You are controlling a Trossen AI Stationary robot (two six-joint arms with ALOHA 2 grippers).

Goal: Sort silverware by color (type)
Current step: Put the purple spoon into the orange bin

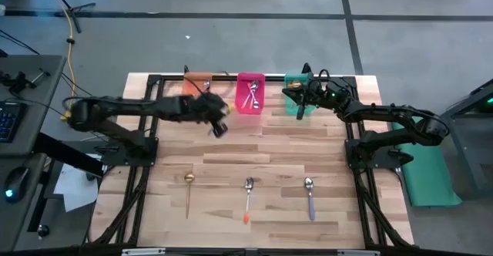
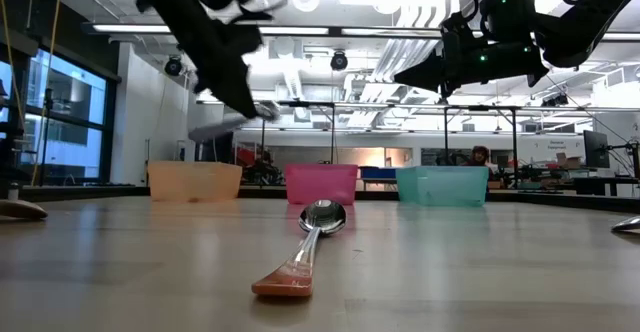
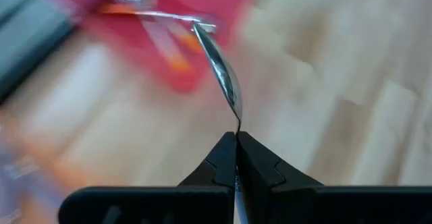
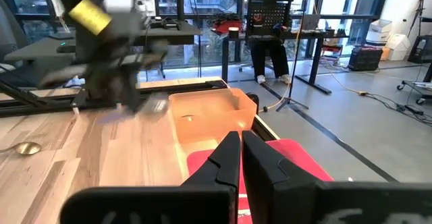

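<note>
My left gripper (image 1: 221,123) (image 3: 236,140) is shut on a silver-bowled spoon (image 3: 226,75) (image 2: 232,122), in the air just near of the pink bin (image 1: 250,94). That bin holds spoons with orange-red handles. My right gripper (image 1: 296,96) (image 4: 239,143) hovers shut and empty over the green bin (image 1: 299,102). On the near part of the table lie a gold spoon (image 1: 189,190), an orange-red-handled spoon (image 1: 248,198) (image 2: 305,247) and a purple-handled spoon (image 1: 310,194), each lying flat. My left gripper pinches the spoon between its two fingers by the stem just behind the bowl (image 3: 237,124). The rest of the handle sticks out on the other side of the fingers. The silver bowl (image 3: 223,65) sticks out past the fingertips. The spoon is lifted clear of the table.
The orange bin (image 1: 197,82), pink bin and green bin stand in a row at the table's far edge. Bare wood lies between the bins and the three spoons. The arm frames flank the table's left and right sides. A person sits far off in the room (image 4: 270,42).
</note>
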